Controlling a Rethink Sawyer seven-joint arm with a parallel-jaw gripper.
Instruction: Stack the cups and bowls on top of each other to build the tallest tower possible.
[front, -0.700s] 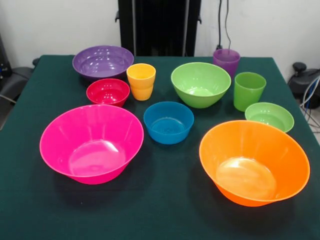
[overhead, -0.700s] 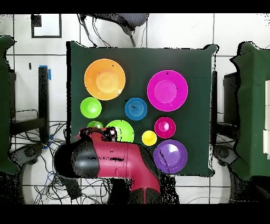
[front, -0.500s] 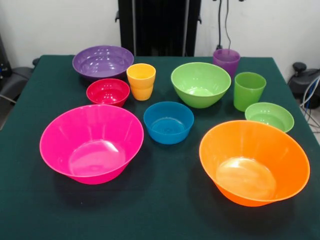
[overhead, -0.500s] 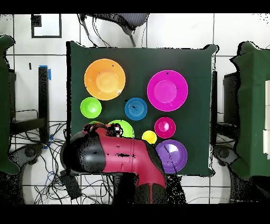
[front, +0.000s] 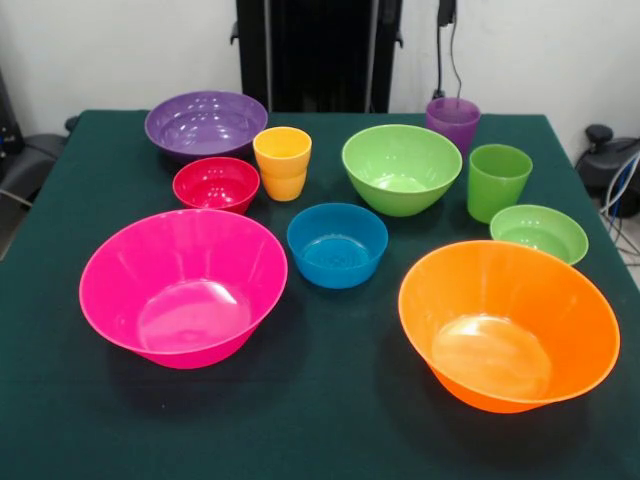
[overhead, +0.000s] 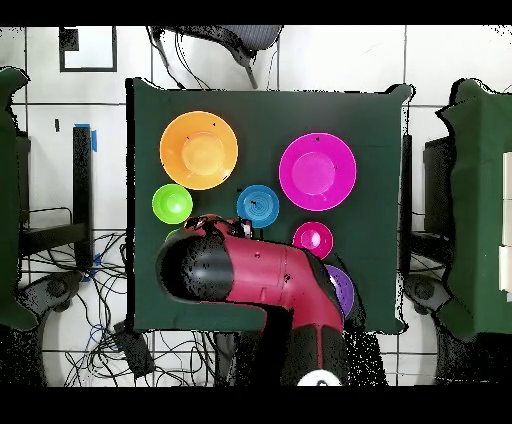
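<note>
Beneath the jaws, nothing is stacking yet. Left to right we are seeing the pink bowl, purple bowl (front: 206, 122), red bowl (front: 216, 183), yellow-orange cup (front: 283, 162), blue bowl (front: 337, 244), medium green bowl (front: 401, 168), purple cup (front: 453, 121), green cup (front: 498, 181), orange bowl and light green bowl (front: 539, 233), all upright and apart. We are taking the dark tip at the top edge for the gripper (front: 446, 12), hanging above the purple cup with the medium green bowl just beside. We cannot tell whether it is parted. Compared with half a second ago, the arm (overhead: 250, 285) is reaching further across, hiding that bowl from overhead.
</note>
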